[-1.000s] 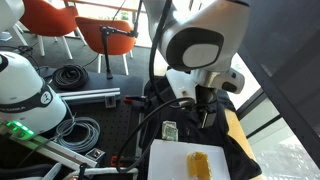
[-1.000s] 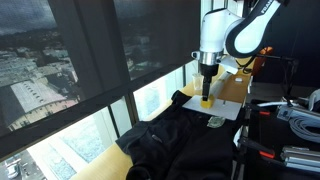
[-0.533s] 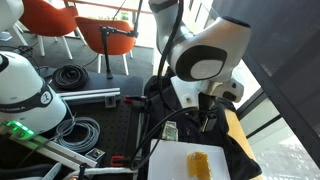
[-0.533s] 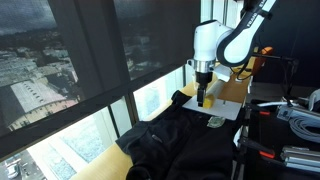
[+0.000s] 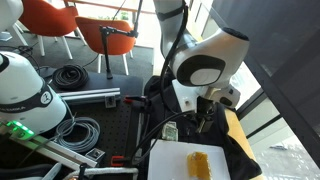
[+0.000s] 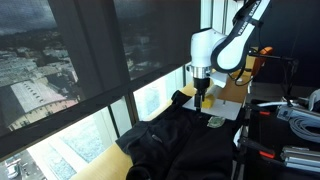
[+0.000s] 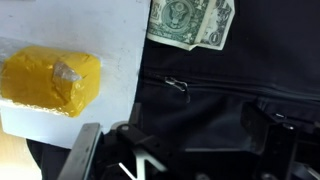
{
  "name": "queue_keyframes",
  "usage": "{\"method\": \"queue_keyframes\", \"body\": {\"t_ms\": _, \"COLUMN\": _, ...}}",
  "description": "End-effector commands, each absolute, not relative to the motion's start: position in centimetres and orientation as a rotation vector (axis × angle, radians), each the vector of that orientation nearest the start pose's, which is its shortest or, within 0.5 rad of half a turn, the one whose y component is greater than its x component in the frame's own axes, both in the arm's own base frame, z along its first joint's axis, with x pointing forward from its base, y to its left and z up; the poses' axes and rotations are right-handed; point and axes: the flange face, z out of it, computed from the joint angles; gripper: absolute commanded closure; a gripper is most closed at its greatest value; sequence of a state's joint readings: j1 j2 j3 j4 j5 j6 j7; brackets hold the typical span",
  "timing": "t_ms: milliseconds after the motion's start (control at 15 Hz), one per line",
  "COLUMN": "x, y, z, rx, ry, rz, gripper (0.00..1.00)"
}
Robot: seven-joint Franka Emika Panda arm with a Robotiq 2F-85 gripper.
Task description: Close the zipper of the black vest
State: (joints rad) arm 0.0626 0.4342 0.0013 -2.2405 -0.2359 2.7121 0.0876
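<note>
Zipper (image 7: 177, 84) lies just beside white board (image 7: 60, 20) edge, jaws spread.

colours of the black vest (image 7: 230, 100) and neighbouring objects
fabric plain matte black; board (image 7: 95, 25) white; sponge (image 7: 50, 80) yellow; banknote (image 7: 192, 22) pale grey-green, finely printed; chairs (image 5: 48, 18) orange.

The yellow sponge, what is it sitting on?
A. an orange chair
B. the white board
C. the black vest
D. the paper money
B: in the wrist view the yellow sponge lies flat on the white board, with the black vest off to its side.
</note>
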Motion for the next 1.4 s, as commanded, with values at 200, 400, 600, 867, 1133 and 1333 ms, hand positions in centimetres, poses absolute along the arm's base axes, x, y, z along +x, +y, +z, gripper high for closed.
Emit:
{"method": "queue_keyframes", "body": {"t_ms": 200, "x": 55.4, "y": 4.4, "z": 15.8, "rx": -3.200, "ry": -0.296, "rz": -0.050, "gripper": 0.00}}
{"method": "queue_keyframes", "body": {"t_ms": 400, "x": 55.9, "y": 4.1, "z": 15.0, "rx": -3.198, "ry": -0.297, "rz": -0.042, "gripper": 0.00}}
{"method": "queue_keyframes", "body": {"t_ms": 600, "x": 56.4, "y": 3.9, "z": 14.3, "rx": -3.198, "ry": -0.300, "rz": -0.035, "gripper": 0.00}}
{"method": "queue_keyframes", "body": {"t_ms": 867, "x": 56.5, "y": 4.0, "z": 13.7, "rx": -3.202, "ry": -0.304, "rz": -0.028, "gripper": 0.00}}
{"method": "queue_keyframes", "body": {"t_ms": 1133, "x": 56.5, "y": 4.1, "z": 13.2, "rx": -3.204, "ry": -0.308, "rz": -0.017, "gripper": 0.00}}
{"method": "queue_keyframes", "body": {"t_ms": 1333, "x": 56.2, "y": 4.2, "z": 13.1, "rx": -3.206, "ry": -0.309, "rz": -0.007, "gripper": 0.00}}
